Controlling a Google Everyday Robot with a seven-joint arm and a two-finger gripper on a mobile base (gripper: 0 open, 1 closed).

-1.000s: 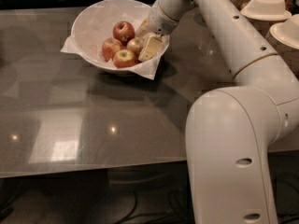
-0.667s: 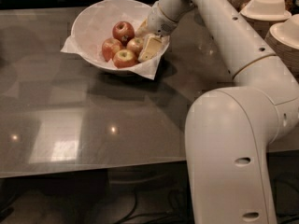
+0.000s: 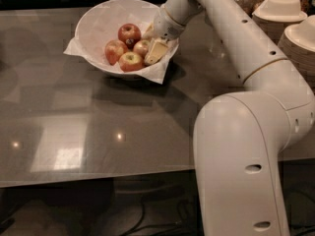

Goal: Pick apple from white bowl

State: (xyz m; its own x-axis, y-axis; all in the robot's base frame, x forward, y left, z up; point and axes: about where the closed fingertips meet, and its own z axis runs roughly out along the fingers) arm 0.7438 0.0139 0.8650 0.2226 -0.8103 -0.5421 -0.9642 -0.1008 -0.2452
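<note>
A large white bowl (image 3: 93, 26) lined with crinkled white paper stands at the back of the grey table (image 3: 74, 127). Several apples lie in it. The small red-orange apple (image 3: 141, 47) with pale streaks lies at the right side of the pile. A darker red apple (image 3: 129, 33) lies behind it, another red one (image 3: 114, 51) is at the left, and one with a yellow-green top (image 3: 130, 61) is in front. My gripper (image 3: 151, 45) reaches down into the right side of the bowl, right against the red-orange apple.
My white arm (image 3: 231, 31) runs from the bowl to the bulky base (image 3: 246, 166) at the front right. Stacks of pale disposable plates (image 3: 281, 11) stand at the back right. The table's front edge runs along the lower part of the view.
</note>
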